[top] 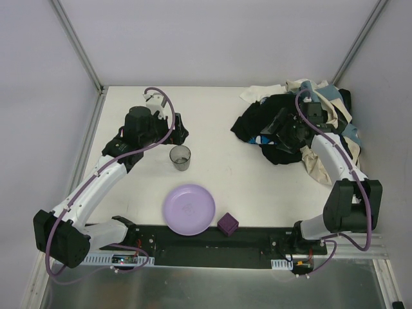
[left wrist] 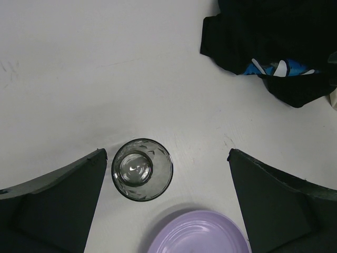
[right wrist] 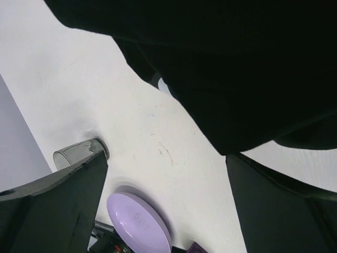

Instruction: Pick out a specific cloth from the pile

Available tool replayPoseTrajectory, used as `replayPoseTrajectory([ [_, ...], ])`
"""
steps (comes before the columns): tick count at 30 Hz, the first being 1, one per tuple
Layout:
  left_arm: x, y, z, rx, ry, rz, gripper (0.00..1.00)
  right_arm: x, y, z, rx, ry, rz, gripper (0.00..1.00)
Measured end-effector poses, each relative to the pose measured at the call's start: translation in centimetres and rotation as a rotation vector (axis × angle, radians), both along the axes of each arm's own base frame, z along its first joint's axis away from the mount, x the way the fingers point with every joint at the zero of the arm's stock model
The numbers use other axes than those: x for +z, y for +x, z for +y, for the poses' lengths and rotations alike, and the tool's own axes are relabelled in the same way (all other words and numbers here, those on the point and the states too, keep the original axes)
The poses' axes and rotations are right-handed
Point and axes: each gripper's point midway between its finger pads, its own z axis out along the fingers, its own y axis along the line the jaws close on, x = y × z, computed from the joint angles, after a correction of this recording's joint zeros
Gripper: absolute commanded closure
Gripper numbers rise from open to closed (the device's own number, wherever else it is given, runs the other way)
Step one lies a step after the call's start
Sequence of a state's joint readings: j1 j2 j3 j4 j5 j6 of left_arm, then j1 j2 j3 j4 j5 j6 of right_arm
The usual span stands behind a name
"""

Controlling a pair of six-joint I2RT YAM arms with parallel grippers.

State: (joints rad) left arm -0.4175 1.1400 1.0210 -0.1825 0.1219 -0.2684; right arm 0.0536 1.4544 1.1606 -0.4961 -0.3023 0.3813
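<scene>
The pile (top: 296, 122) is a mound of mostly black clothes with beige, white and light blue pieces at the table's back right. I cannot tell the small plain black cloth apart from the rest of the black fabric. A black garment with a blue-white print (left wrist: 276, 67) lies at the pile's near-left edge. My right gripper (top: 288, 132) is low over the pile's black middle. Its jaws are open and empty (right wrist: 164, 158), and black fabric (right wrist: 237, 68) fills the view just beyond the fingertips. My left gripper (top: 177, 131) is open and empty (left wrist: 167, 155) above the table, by the cup.
A grey glass cup (top: 180, 157) stands upright beside my left finger (left wrist: 58, 200). A purple plate (top: 188, 209) and a small purple cube (top: 227, 224) sit near the front edge. White walls and metal posts enclose the table on three sides.
</scene>
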Motion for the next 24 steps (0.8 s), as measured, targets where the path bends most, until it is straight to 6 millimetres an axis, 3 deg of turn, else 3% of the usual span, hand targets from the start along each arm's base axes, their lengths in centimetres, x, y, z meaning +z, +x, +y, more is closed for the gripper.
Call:
replayPoseTrajectory([
  [11,-0.1,0.0,0.1,-0.008,0.016,-0.008,0.01,-2.0,2.2,2.0,-0.090,0.151,0.016,0.04],
  [24,-0.7,0.2,0.0,-0.013,0.031,0.002,0.01,-5.9,2.9,1.5,-0.142,0.161,0.112,0.01],
])
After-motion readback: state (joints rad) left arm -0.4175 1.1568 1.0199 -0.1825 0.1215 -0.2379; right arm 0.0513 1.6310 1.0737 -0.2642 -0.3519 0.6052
